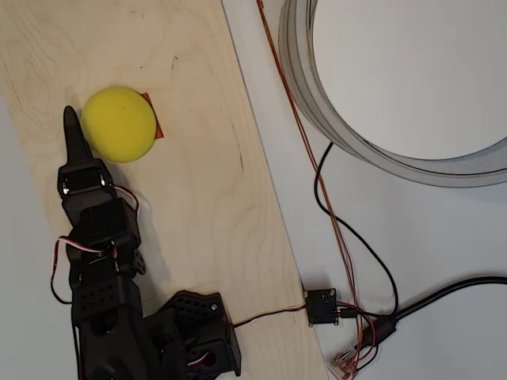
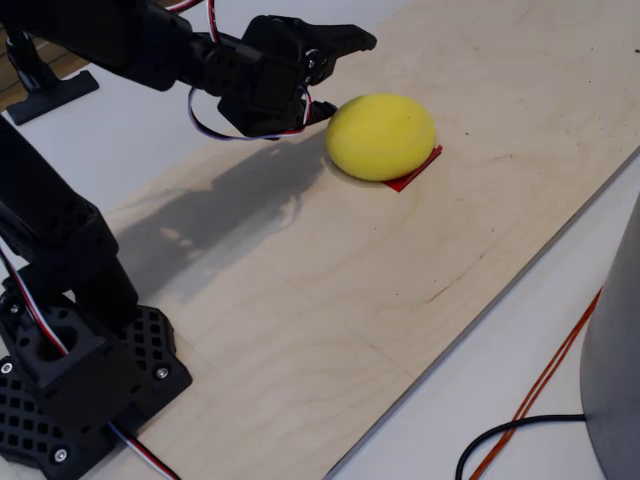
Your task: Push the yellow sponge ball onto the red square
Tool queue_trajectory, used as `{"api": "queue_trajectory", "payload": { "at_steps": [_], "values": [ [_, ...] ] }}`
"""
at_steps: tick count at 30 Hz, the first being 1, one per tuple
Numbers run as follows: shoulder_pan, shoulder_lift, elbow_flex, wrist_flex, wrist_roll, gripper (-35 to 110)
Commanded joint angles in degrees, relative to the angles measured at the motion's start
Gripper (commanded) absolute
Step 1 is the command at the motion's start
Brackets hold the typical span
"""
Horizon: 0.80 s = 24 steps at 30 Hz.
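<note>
- Most of the red square (image 1: 158,120) is covered by the yellow sponge ball (image 1: 119,123); in the overhead view just a thin strip is seen at the ball's right edge, and in the fixed view one corner (image 2: 418,168) is seen at its near right.
- The ball is judged to lie slightly left of centre over the square, so little travel is thought to be left.
- The gripper (image 1: 73,127) is seen just left of the ball, fingers open with nothing held; whether the ball is touched cannot be told.
- A short, slow push to the right is called for, applied at the ball's mid-height so that it is slid and not squashed.
- The push is best aimed through the ball's centre toward the exposed strip; an off-centre contact could send the ball far or near across the wooden board (image 1: 214,206).
- An overshoot past the square is the likely fault.
</note>
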Motion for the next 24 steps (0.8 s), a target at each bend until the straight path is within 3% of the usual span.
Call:
{"api": "queue_trajectory", "payload": {
  "at_steps": [1,24],
  "values": [
    [1.14,2.37,0.18,-1.41,-0.18,32],
    [4.13,2.46,-0.7,-1.49,-2.64,32]
  ]
}}
